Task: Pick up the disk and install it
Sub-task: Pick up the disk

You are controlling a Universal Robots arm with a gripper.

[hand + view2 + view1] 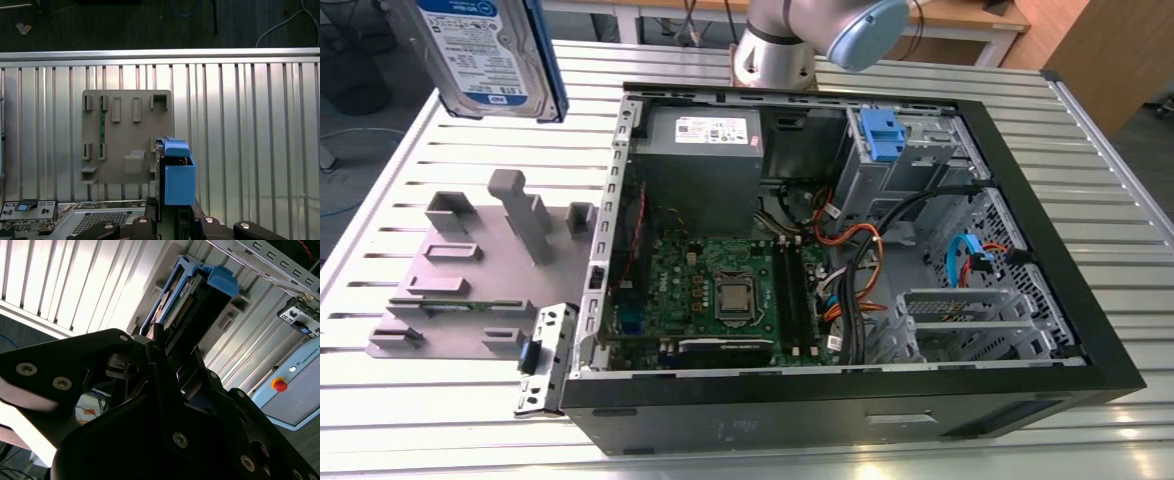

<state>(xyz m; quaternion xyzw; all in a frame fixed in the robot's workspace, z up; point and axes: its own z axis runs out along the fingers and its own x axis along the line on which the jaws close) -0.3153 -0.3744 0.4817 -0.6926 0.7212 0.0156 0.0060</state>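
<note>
The slatted metal worktop (pixel 1121 180) is carrying an open black computer case (pixel 854 410), which is lying on its side and taking up the middle of the worktop out toward the edge at the exterior view's right. The robot arm (pixel 781 45) is rising from the worktop's far edge, just behind the case. Inside the case, a grey power supply (pixel 700 150) is sitting at the far end, and a green motherboard (pixel 720 290) is lying nearer the front. A flat grey fixture plate (pixel 454 290) with upright posts is resting on the worktop just beside the case, toward the edge at the exterior view's left.

The disk (pixel 487 50) is hanging in the air, well clear of the worktop. In the exterior view it is showing against the far corner at that view's left, with its blue-and-white label facing the camera. In the first wrist view the disk (pixel 179 180) is standing end-on over the slats at the edge of the fixture plate (pixel 127 135).

The gripper (pixel 175 350) is holding the disk (pixel 200 300), with its jaws closing on the two flat faces. The contact itself is partly hidden, so the grip seems firm rather than plainly so.

A blue latch (pixel 881 135) is sitting on the drive cage in the case's far corner.
</note>
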